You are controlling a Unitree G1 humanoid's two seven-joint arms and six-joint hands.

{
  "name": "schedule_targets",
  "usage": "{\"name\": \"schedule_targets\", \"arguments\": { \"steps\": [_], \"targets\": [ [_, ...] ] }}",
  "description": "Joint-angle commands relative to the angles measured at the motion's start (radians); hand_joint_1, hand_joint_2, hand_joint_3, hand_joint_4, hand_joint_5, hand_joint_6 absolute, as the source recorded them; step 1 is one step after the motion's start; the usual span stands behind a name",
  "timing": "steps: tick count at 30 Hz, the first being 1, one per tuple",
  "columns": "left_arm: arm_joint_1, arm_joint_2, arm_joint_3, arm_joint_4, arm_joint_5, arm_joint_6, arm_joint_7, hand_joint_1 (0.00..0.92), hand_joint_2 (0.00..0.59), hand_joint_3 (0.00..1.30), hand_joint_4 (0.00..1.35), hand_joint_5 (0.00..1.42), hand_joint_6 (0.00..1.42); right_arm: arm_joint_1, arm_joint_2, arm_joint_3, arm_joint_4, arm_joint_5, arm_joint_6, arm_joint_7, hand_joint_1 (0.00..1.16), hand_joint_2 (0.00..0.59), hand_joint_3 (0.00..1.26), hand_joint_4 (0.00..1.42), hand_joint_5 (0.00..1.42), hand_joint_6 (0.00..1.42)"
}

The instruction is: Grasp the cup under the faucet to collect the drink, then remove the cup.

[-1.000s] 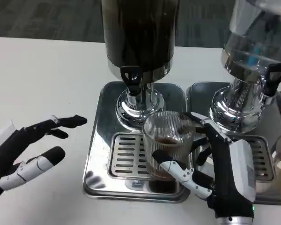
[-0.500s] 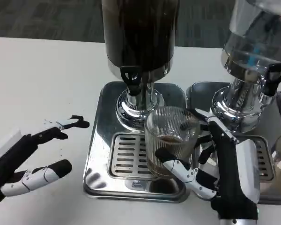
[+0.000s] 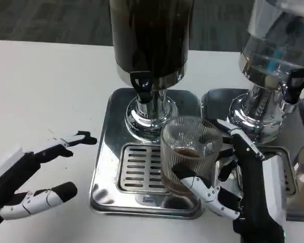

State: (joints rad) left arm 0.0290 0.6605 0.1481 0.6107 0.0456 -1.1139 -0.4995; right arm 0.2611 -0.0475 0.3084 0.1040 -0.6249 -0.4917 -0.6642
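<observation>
Scene: I stand at a white table before two drink dispensers, a dark one and a clear one, each on a steel drip tray.
Cup: the ribbed glass cup sits in my right hand over the right part of the dark dispenser's tray, in front of and to the right of the black faucet, not directly beneath it.
Right hand: my right hand wraps the cup from its right side, one finger curled across the front of the glass.
Left hand: my left hand hovers over the table left of the tray, fingers spread, holding nothing.
Done: the grasp is made, and a little dark drink shows at the bottom of the cup.
Left: I judge the collecting finished or nearly so; what remains is carrying the cup clear of the tray.
Unclear: whether the cup's base touches the grate I cannot tell.
</observation>
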Motion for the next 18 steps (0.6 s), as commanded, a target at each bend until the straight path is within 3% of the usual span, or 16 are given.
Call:
{"name": "schedule_targets", "arguments": {
  "steps": [1, 18],
  "targets": [
    [0.024, 0.019, -0.012, -0.016, 0.002, -0.029, 0.016, 0.000, 0.104, 0.22, 0.10, 0.10, 0.30, 0.031, 0.004, -0.001, -0.068, 0.017, -0.052, 0.006, 0.73, 0.197, 0.51, 0.63, 0.87, 1.10],
    [0.133, 0.032, -0.017, -0.150, -0.067, -0.042, 0.011, 0.000, 0.107, 0.21, 0.08, 0.10, 0.29, 0.153, -0.011, -0.012, -0.188, 0.033, -0.103, 0.069, 0.75, 0.191, 0.52, 0.64, 0.89, 1.11]
  ]
}}
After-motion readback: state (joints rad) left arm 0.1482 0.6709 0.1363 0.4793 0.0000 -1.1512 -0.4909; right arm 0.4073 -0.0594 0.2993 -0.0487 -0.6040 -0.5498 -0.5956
